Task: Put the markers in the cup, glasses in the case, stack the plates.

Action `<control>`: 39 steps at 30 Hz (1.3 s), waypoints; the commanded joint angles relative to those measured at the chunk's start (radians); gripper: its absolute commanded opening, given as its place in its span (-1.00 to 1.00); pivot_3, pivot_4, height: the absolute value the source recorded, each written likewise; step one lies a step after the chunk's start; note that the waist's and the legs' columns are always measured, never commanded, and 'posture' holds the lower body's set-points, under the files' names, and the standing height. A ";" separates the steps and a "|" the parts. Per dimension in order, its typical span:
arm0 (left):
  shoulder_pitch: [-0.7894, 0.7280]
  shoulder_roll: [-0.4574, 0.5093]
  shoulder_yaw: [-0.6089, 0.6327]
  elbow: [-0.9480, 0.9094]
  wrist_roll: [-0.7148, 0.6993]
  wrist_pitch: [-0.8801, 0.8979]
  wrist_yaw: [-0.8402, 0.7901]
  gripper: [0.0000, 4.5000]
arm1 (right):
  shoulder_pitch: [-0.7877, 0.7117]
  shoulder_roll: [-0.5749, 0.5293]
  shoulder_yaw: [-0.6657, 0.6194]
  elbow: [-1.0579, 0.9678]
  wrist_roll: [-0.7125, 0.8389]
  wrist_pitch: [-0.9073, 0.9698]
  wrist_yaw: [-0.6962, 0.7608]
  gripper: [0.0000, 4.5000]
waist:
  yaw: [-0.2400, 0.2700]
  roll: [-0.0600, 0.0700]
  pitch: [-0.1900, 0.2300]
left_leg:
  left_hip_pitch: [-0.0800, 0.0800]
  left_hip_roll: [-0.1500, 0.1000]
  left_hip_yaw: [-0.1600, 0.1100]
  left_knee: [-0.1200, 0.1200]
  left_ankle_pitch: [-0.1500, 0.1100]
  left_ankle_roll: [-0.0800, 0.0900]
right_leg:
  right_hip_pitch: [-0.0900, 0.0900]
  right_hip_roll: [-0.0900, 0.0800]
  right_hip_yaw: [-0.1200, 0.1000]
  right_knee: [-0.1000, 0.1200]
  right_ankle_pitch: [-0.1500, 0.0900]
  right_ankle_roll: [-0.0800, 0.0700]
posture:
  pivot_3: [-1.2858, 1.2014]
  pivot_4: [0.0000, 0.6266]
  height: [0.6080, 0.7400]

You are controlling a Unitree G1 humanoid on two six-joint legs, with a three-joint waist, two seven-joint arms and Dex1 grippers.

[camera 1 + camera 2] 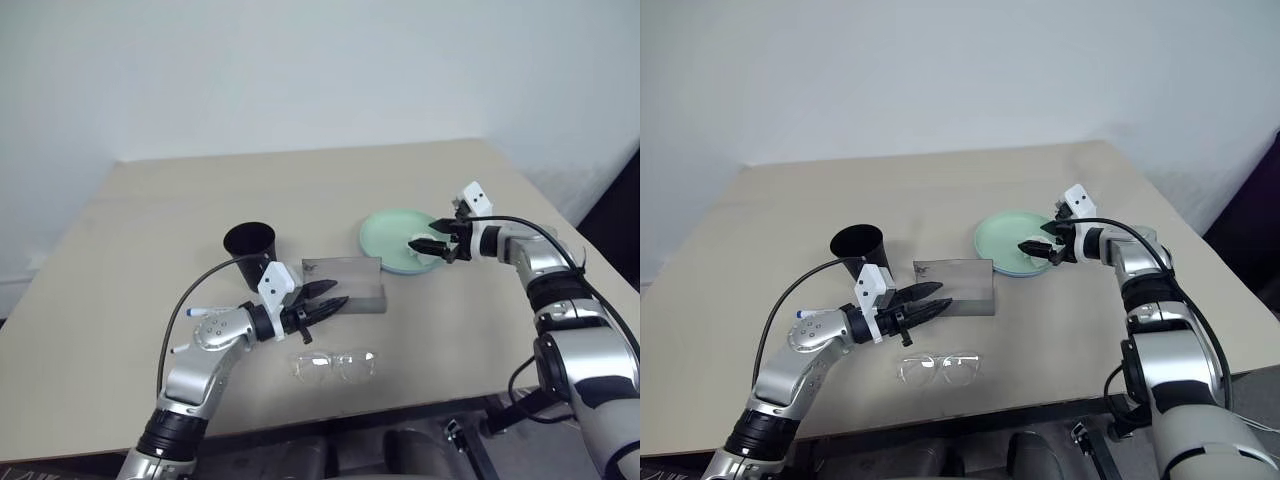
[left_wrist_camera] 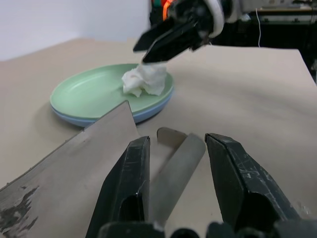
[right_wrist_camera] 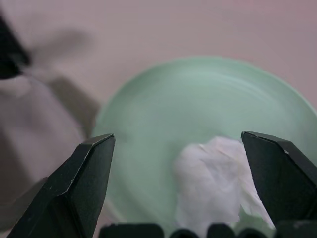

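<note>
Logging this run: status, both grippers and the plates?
Right gripper open above tissue on green plate. Green plate stacked on blue plate. Left gripper open at case. Glasses still on table.

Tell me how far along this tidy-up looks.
Plates look stacked: green plate sits on the blue plate, tissue on top, under the open right gripper. The open left gripper is at the case. Glasses lie on the table.
</note>
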 commanded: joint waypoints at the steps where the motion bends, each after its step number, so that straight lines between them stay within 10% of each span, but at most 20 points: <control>1: -0.042 0.048 0.001 -0.048 -0.029 0.032 -0.072 -0.20 | 0.068 -0.048 0.000 -0.190 0.056 -0.012 0.134 0.96 | -0.001 0.000 0.000 | 0.000 0.000 0.000 0.000 0.000 0.000 | 0.000 0.000 0.000 0.000 0.000 0.000 | 0.03 -1.00 1.00; 17: -0.257 0.236 -0.216 0.032 0.045 0.123 -0.441 -0.20 | 0.230 -0.046 0.051 -0.392 0.054 -0.071 0.178 0.96 | -0.001 -0.001 0.001 | 0.001 0.001 0.003 0.002 -0.002 -0.003 | 0.000 0.000 0.000 0.000 -0.001 0.000 | 0.03 -1.00 1.00; 39: -0.386 0.182 -0.362 0.224 0.230 -0.010 -0.616 -0.28 | 0.315 -0.041 0.030 -0.467 0.066 -0.057 0.095 0.97 | 0.002 -0.001 0.001 | 0.000 0.001 0.003 0.002 0.000 0.001 | 0.000 0.000 0.000 0.000 -0.001 0.000 | 0.03 -1.00 1.00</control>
